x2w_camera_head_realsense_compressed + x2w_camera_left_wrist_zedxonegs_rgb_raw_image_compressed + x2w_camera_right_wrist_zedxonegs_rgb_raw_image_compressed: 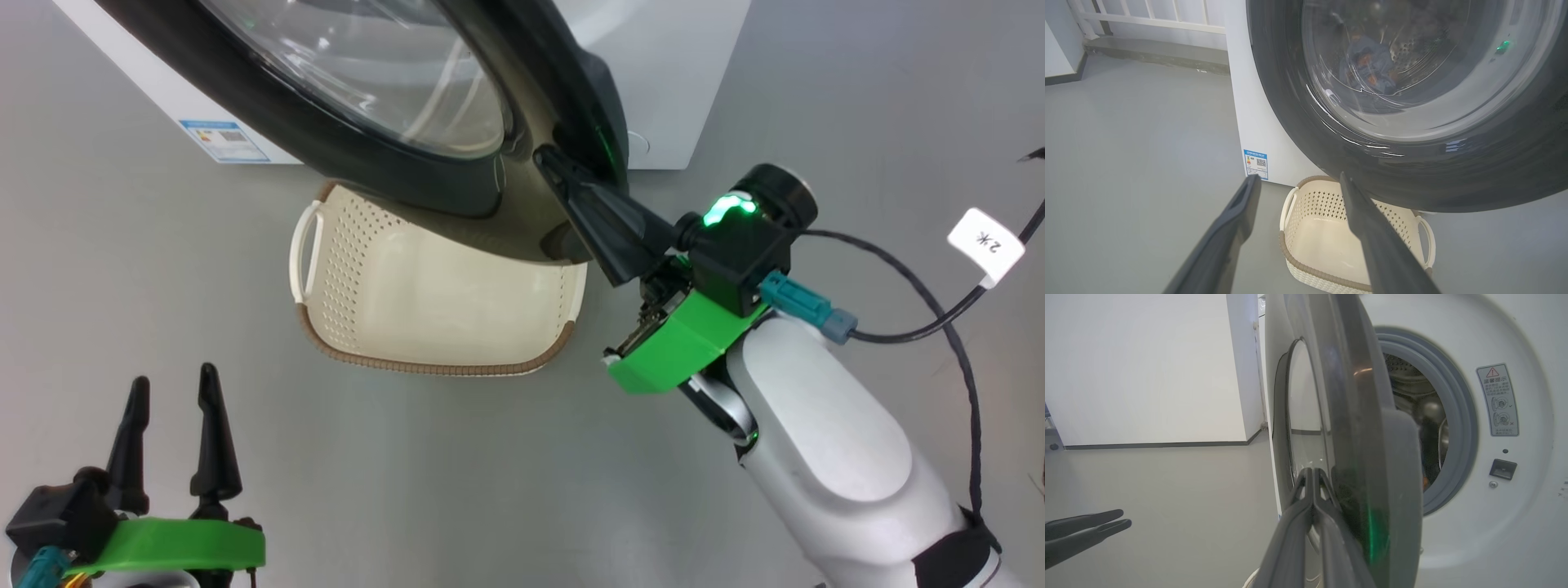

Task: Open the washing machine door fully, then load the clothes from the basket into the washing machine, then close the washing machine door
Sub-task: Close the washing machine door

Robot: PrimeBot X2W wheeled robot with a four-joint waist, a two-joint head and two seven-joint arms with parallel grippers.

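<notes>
Right pincer [545, 159] fingers together, tips at door [392, 155] rim; left pincer [174, 376] apart, well below door. Risk: closed tips slip off the glossy rim, so the door stalls ajar.

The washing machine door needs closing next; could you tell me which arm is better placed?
Right: the right gripper, shut, touches the door's outer face; the left gripper hangs open, away.
</notes>
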